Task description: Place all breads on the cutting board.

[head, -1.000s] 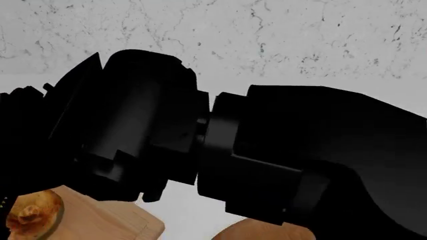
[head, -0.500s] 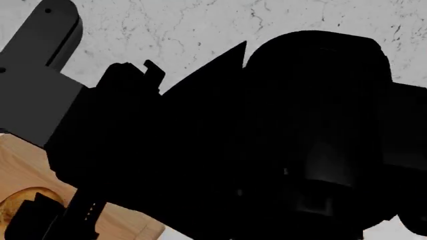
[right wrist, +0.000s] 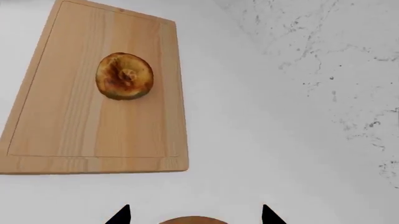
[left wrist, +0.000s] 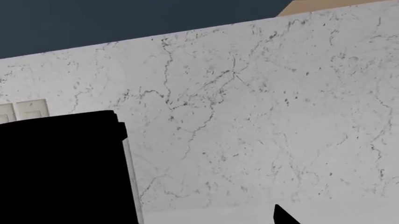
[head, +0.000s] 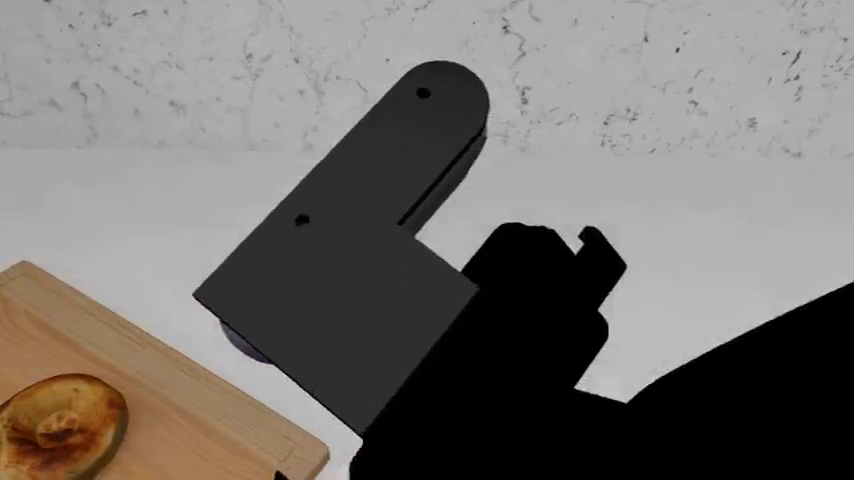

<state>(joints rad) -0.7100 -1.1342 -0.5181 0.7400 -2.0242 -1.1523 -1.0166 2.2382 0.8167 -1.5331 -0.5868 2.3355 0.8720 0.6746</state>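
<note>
The cutting board (right wrist: 74, 121) is a light pine rectangle on the white counter, and one golden-brown bread (right wrist: 124, 75) lies on it. The head view shows a corner of that board (head: 174, 400) with the bread (head: 60, 423) at its lower left. My right gripper (right wrist: 194, 215) hovers above the counter off the board's short end, open, fingertips (right wrist: 118, 216) wide apart. A brown curved edge (right wrist: 193, 220) peeks in between them; what it is cannot be told. My left gripper (left wrist: 199, 219) faces the marble wall, with one fingertip (left wrist: 283, 217) far out to the side, open and empty.
A dark grey arm link (head: 354, 250) and black arm parts (head: 561, 380) cover the middle and lower right of the head view. A grey-blue sliver (head: 240, 342) shows under the link. A large black block (left wrist: 62, 168) and wall sockets (left wrist: 25, 109) fill one side of the left wrist view.
The black arm mass that filled the head view has swung down and to the right. The counter, the wall and more of the board with its bread now show.
</note>
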